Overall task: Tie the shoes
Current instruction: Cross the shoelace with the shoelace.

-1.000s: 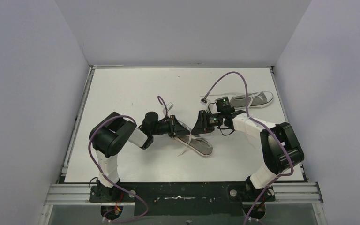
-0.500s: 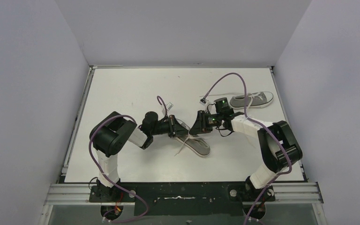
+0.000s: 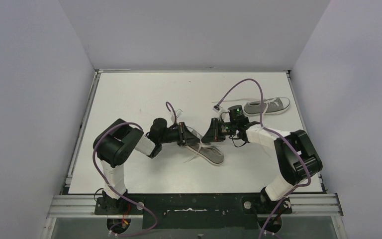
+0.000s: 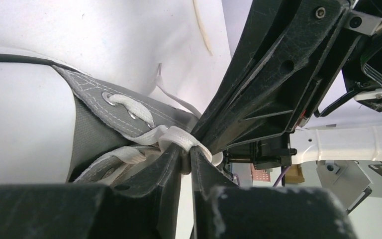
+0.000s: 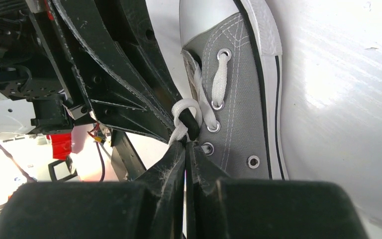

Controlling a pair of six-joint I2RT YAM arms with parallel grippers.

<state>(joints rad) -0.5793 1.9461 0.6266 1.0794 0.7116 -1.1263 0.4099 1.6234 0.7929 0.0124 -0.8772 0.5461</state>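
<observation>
- Two grey canvas low-top sneakers are on the white worktop [image 3: 129, 99]. The near sneaker [image 3: 210, 153] lies around the worktop's middle. The second sneaker [image 3: 268, 105] sits near the far right corner, well apart from the first.
- The near sneaker has a white rubber toe cap [image 5: 199, 20], a white sole edge [image 5: 266, 35] with a thin black line, metal eyelets [image 5: 224, 53] and pale stitching.
- The white lace [image 5: 185, 107] runs up through the eyelets to a small loop where both tools meet.
- The left tool [image 4: 186, 155] has its fingers almost together. The lace lies across their tips, and whether it is nipped between them cannot be told.
- The right tool [image 5: 185, 145] is closed, pinching the lace at its fingertips.
</observation>
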